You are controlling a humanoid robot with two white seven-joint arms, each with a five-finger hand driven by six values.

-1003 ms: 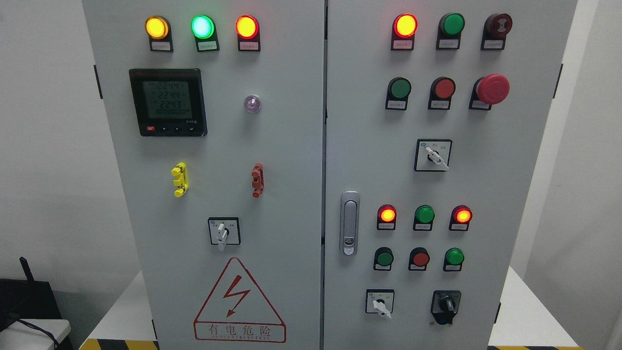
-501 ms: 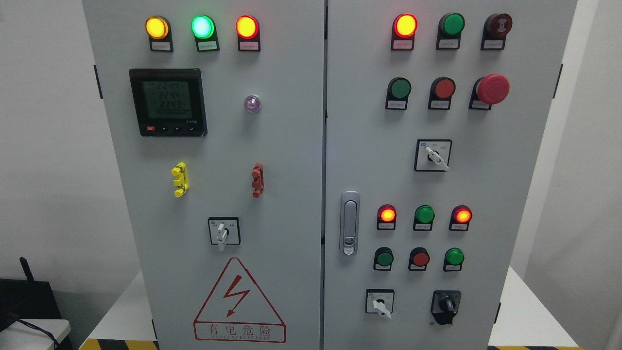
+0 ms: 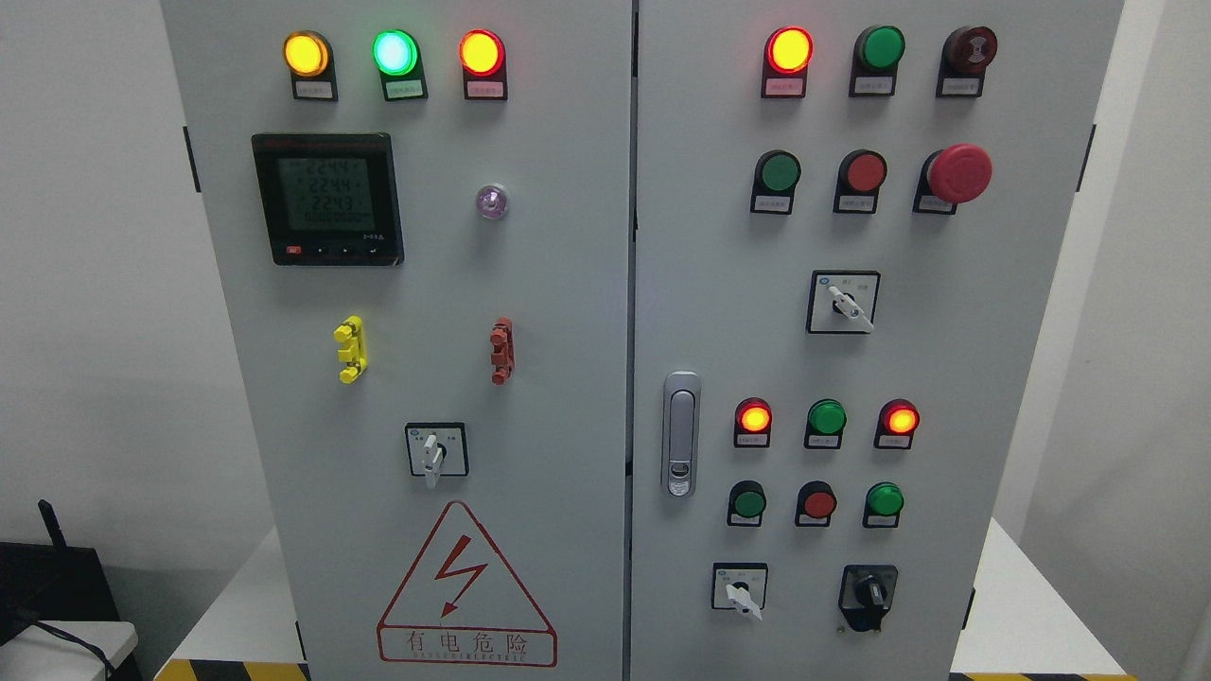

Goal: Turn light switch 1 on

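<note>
We cannot tell which control is light switch 1, since the small labels under the controls are too fine to read. The cabinet (image 3: 568, 284) carries four rotary selectors. One with a white lever (image 3: 434, 451) sits low on the left door, pointing down. A second (image 3: 845, 303) sits mid-height on the right door, with its lever angled to the lower right. A third (image 3: 739, 588) is near the bottom of that door, just left of a black knob (image 3: 868, 594).

Neither robot hand shows in the head view, so we cannot tell how the fingers stand.

On the left door we see a digital meter (image 3: 327, 199) with a lit display. Above it are an amber lamp (image 3: 306, 53), a green lamp (image 3: 394, 52) and a red lamp (image 3: 481, 52), all glowing. A warning triangle (image 3: 465, 586) with a lightning bolt sits below the selector.

The right door has a lit red lamp (image 3: 788, 49) at the top, a red mushroom button (image 3: 958, 173) and a metal door handle (image 3: 680, 433) by the seam.

The grey cabinet stands on a white table (image 3: 1022, 605) with a yellow and black hazard stripe (image 3: 236, 670) along its front edge. Plain pale walls (image 3: 95, 284) lie behind. A black device (image 3: 47, 577) sits at the lower left.
</note>
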